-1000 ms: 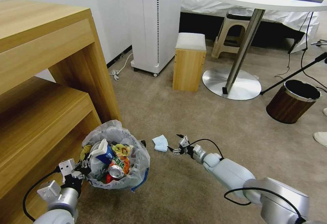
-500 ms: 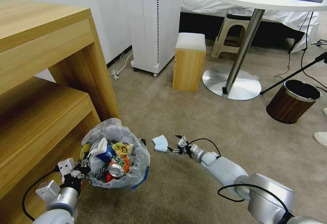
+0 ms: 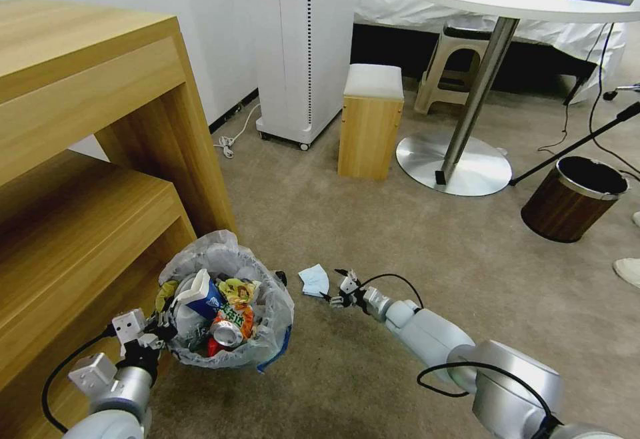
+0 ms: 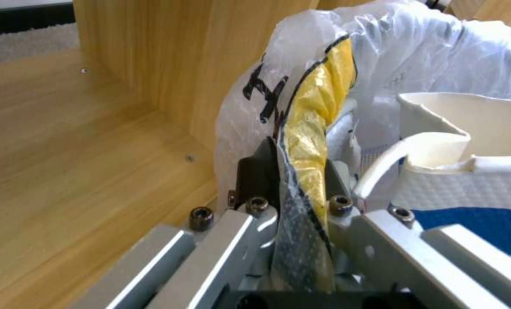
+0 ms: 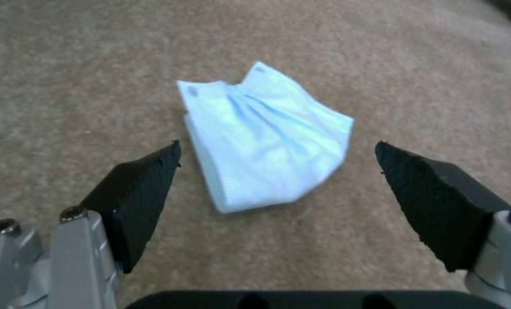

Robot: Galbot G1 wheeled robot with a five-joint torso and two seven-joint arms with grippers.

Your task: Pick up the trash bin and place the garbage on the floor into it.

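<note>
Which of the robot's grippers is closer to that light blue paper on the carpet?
The right gripper. It is open, just short of the light blue paper on the floor. The left gripper is farther off, clamped on the trash bin rim.

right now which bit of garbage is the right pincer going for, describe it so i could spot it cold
Start at the wooden shelf unit and drop to the trash bin held beside it by the left pincer. Just past the bin, on the bare floor, lies a folded pale blue paper piece, with the open right pincer right at it. It is the one loose scrap on the carpet; everything else is in the bag.
</note>
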